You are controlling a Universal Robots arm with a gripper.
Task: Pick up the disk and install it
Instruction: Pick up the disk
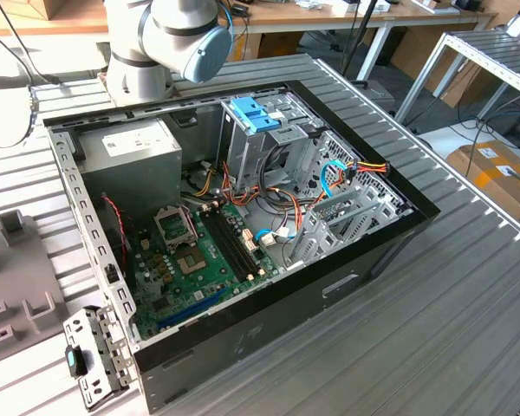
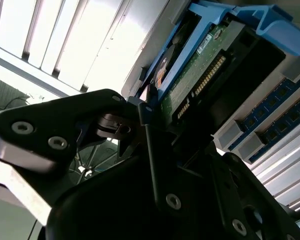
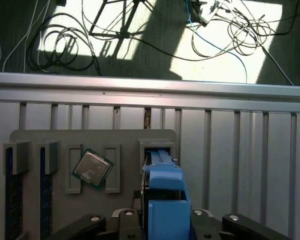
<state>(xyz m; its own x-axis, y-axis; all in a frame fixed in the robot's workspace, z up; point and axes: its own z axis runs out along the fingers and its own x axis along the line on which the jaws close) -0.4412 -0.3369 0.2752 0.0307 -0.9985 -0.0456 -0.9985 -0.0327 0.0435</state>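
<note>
In both wrist views the disk [image 3: 165, 200] stands on edge between my fingers. Its blue side rail faces the first wrist camera. The second wrist view shows the disk's green circuit-board underside [image 2: 200, 65] and its blue rail [image 2: 270, 25]. My gripper [image 3: 165, 216] is shut on the disk, with a black finger [image 3: 125, 216] pressed against each side. The disk's far end sits at a slot of the grey fixture tray [image 3: 125, 137]. In the exterior view the open computer case [image 1: 399, 217] lies on the table with its metal drive cage [image 1: 269, 147] inside.
The tray also holds a processor chip [image 3: 92, 168] and memory sticks [image 3: 10, 200] in slots. Inside the case are a grey power-supply box [image 1: 130, 152], a green motherboard [image 1: 191, 251], loose cables [image 1: 329, 178] and a light-blue bracket [image 1: 251, 113] on the cage. The arm's base [image 1: 147, 52] stands behind the case.
</note>
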